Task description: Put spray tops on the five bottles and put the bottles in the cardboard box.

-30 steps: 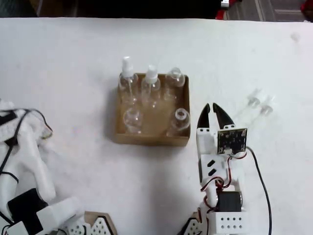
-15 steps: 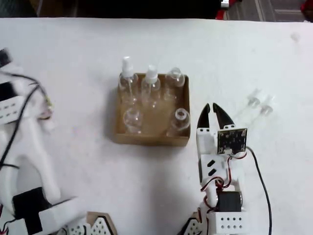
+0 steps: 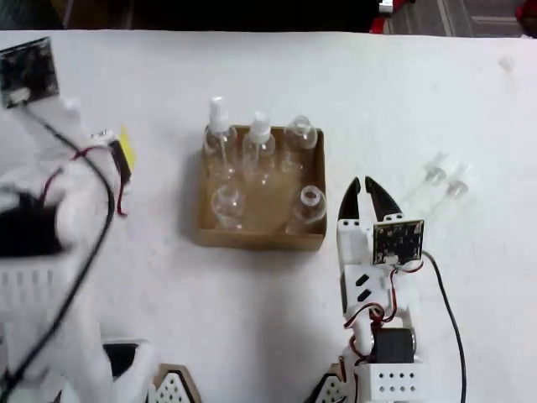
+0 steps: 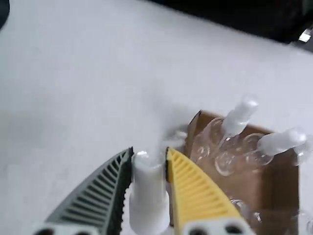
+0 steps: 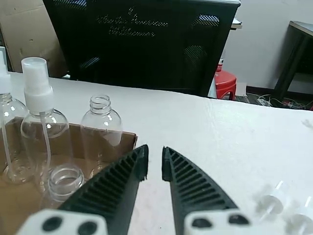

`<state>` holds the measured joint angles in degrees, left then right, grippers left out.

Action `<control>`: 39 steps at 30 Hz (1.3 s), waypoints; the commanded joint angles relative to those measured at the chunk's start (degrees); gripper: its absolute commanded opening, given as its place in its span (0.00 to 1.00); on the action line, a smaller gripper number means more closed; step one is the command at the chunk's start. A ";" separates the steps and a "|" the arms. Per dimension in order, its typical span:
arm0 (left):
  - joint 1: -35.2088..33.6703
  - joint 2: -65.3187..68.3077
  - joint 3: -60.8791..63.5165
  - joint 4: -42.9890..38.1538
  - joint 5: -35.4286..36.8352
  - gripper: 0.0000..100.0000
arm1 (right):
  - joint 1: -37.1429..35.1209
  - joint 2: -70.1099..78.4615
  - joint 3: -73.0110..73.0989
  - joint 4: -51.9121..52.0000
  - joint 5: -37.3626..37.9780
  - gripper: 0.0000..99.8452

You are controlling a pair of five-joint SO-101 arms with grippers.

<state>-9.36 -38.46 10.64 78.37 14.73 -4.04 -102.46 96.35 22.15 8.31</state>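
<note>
Three bottles (image 3: 309,206) are standing uncapped; we are pinching a spray top (image 4: 146,196) in the left gripper (image 4: 148,152) for seating next, right gripper (image 5: 154,156) slightly open, empty.

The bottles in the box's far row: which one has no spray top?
The bottle at the row's right end: its neck is open, while the middle bottle and the left bottle carry white spray tops.
</note>
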 commanded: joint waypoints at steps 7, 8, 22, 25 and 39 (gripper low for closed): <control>21.14 -21.32 12.48 -27.43 -12.22 0.02 | -0.04 -0.48 0.44 0.22 1.05 0.04; 22.81 -21.41 14.24 -30.86 -14.51 0.02 | -0.04 -0.48 0.44 0.22 1.05 0.04; 28.53 -21.76 35.60 -69.80 -26.46 0.02 | -0.04 -0.48 0.44 0.22 1.05 0.04; 28.53 -21.76 36.13 -70.51 -26.99 0.02 | -0.04 -0.48 0.44 0.13 1.05 0.04; 34.59 -21.76 41.58 -70.07 -26.90 0.02 | 0.04 -0.48 0.44 0.04 1.05 0.04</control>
<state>24.57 -59.03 51.87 9.80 -11.74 -4.04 -102.46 96.35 22.15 8.31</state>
